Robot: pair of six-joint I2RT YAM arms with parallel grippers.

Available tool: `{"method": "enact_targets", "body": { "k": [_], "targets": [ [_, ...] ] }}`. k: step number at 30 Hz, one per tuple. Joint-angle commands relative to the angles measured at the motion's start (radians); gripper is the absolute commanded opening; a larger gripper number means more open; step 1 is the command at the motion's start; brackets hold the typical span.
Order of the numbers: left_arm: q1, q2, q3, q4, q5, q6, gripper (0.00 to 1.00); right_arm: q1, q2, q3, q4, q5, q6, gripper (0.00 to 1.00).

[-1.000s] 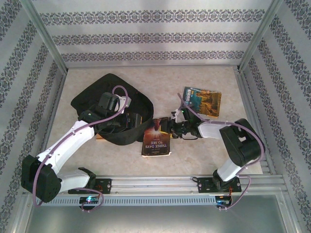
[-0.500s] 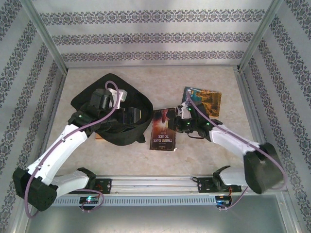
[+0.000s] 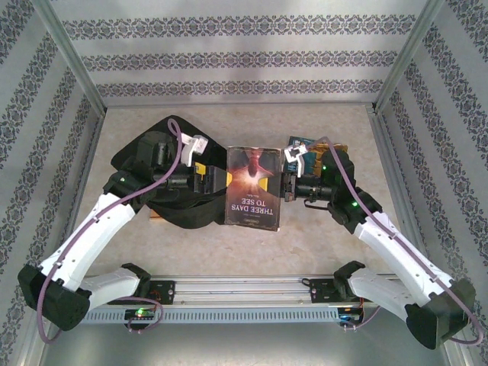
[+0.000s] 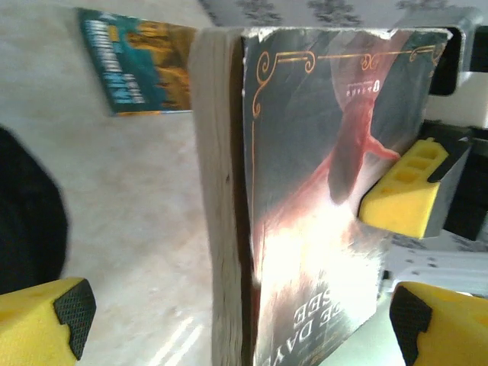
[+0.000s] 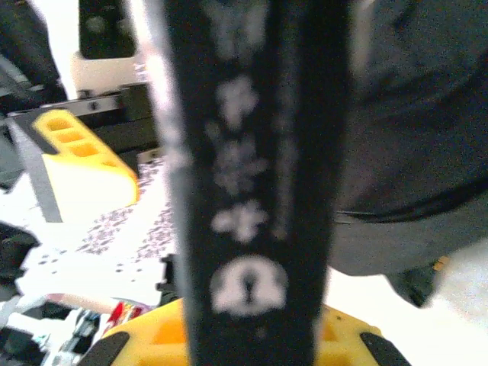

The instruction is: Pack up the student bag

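Lifted off the surface (image 3: 320, 244), the book (image 3: 253, 187) stands clamped in the right fingers (image 4: 404, 191). The left fingers (image 4: 46, 316) are spread apart, and the left arm partly hides the student bag (image 3: 169, 128).

The student bag (image 3: 130, 158) is black, one book (image 3: 254, 187) dark-red, the other book (image 4: 137, 69) teal-orange.

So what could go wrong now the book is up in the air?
The right claw pinches the book by one edge only, so it might slip and fall onto the table. The open left claw sits close beside the book, so they might bump. The student bag looks floppy, so the book could catch on its fabric going in.
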Motion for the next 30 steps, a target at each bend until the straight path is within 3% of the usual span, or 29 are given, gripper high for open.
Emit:
{"method": "enact_targets", "body": {
  "k": [1, 6, 15, 26, 30],
  "targets": [
    [-0.01, -0.002, -0.036, 0.167, 0.19, -0.063, 1.0, 0.034, 0.002, 0.05, 0.16, -0.16, 0.055, 0.0],
    [-0.009, 0.009, -0.107, 0.398, 0.35, -0.211, 0.99, 0.061, 0.002, 0.071, 0.224, -0.217, 0.087, 0.0],
    [-0.011, 0.009, -0.208, 0.86, 0.477, -0.518, 0.89, 0.052, 0.002, 0.092, 0.197, -0.201, 0.069, 0.0],
    [-0.011, 0.03, -0.258, 1.108, 0.493, -0.672, 0.27, 0.004, 0.014, 0.074, 0.24, -0.159, 0.1, 0.0],
    [-0.011, 0.033, -0.255, 1.125, 0.498, -0.677, 0.03, -0.006, 0.021, 0.079, 0.234, -0.155, 0.098, 0.0]
  ]
}}
